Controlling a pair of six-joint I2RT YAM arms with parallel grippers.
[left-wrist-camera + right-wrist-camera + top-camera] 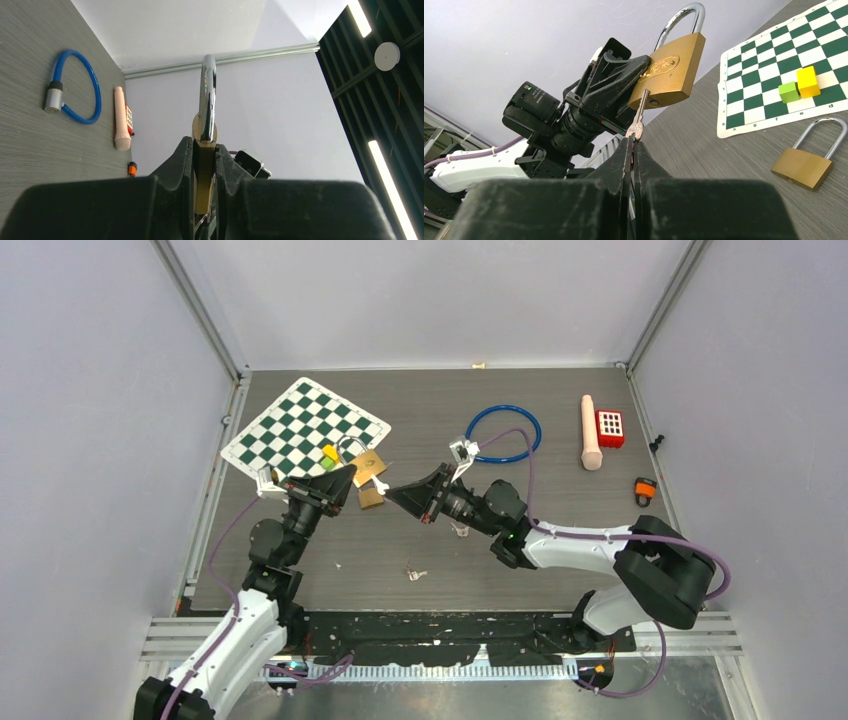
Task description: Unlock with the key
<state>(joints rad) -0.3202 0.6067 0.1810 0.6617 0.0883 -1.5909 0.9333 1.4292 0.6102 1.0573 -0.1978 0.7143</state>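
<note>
My left gripper is shut on a brass padlock and holds it above the table, its steel shackle closed. In the left wrist view the padlock's body sits edge-on between the fingers. My right gripper is shut on the head of a silver key. The key's blade is beside the keyhole at the bottom of the held padlock. The right gripper is just below the padlock, and the left gripper grips its side.
A second brass padlock lies on the table by the chessboard, which bears a green and a yellow block. Spare keys lie in front. A blue cable lock, beige cylinder, red keypad and orange item are at the right.
</note>
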